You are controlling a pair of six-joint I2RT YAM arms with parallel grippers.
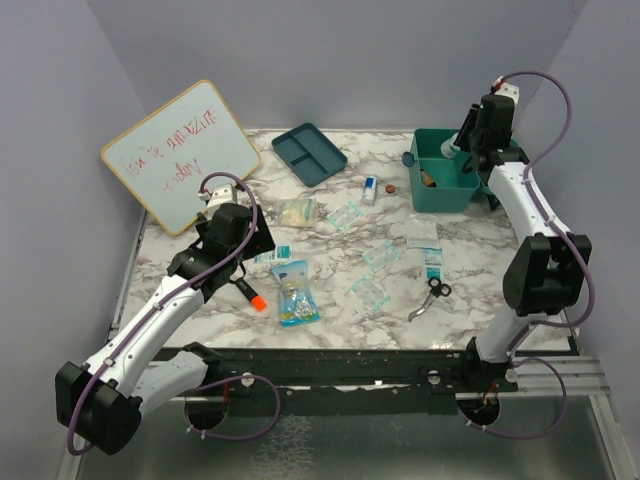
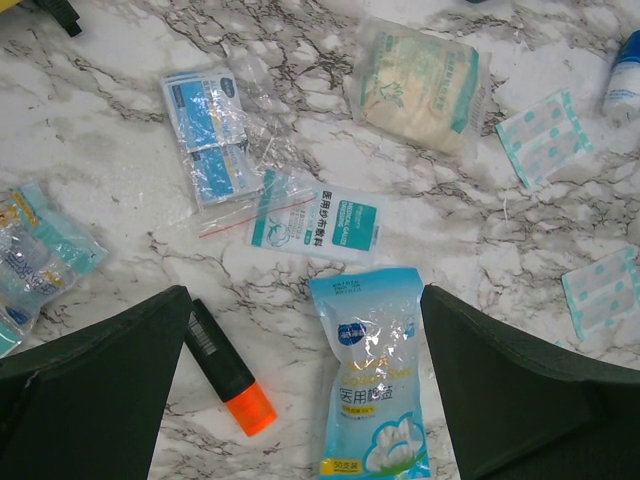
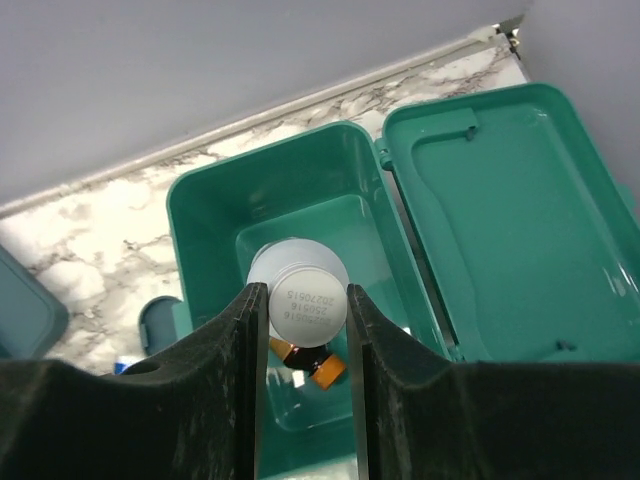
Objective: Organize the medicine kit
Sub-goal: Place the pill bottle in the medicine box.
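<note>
The medicine kit (image 1: pixel 446 196), a teal box, stands open at the back right, and its lid (image 3: pixel 510 220) lies flat beside it. My right gripper (image 3: pixel 305 295) hangs over the box (image 3: pixel 200 215), shut on a white bottle (image 3: pixel 300 262) that points down into it. A small brown bottle (image 3: pixel 318 362) lies on the box floor. My left gripper (image 2: pixel 303 292) is open above the table at the left. A blue cotton-swab packet (image 2: pixel 370 370) lies on the table below its fingers. A black marker with an orange cap (image 2: pixel 228 370) lies by the left finger.
A whiteboard (image 1: pixel 180 155) leans at the back left, and a flat teal divided tray (image 1: pixel 308 153) sits at the back middle. Loose on the marble are a gauze pack (image 2: pixel 420 85), plaster packets (image 2: pixel 545 135), a small blue-white bottle (image 1: pixel 370 189) and scissors (image 1: pixel 432 295).
</note>
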